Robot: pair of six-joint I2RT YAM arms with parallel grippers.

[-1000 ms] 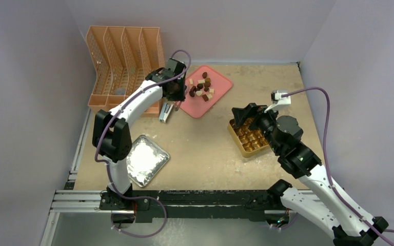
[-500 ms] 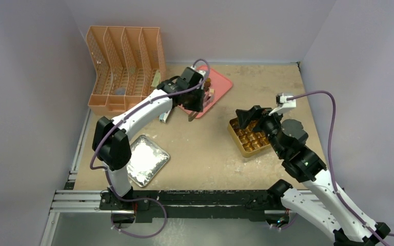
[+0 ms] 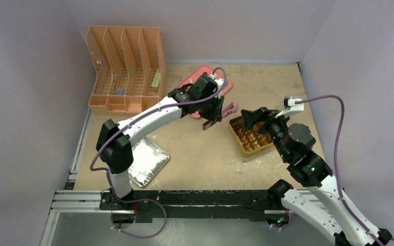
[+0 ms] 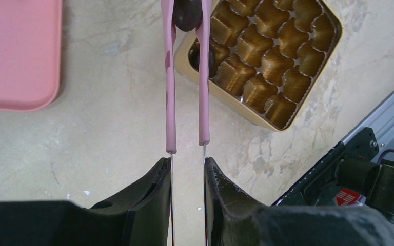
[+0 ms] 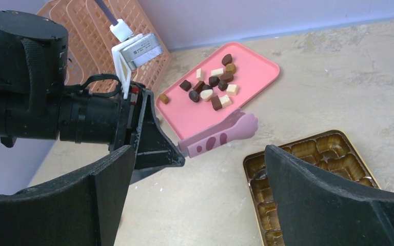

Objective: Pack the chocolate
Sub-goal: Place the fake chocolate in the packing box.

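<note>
Near gold box, dark rounded chocolate, tongs in left claw, right claw wide

Robot lab test cell, not a home or a shop. Plain pale lilac panel walls box in a scuffed beige counter at 9, 12 and 3 o'clock. A slotted aluminium rail frame runs along 6 o'clock. Bolted there are a white-and-black jointed left arm and a matching right arm, with purple cables looping off them. Mismatched props: orange mesh file rack at 10 o'clock, crinkled foil tray at 7 o'clock.
</note>
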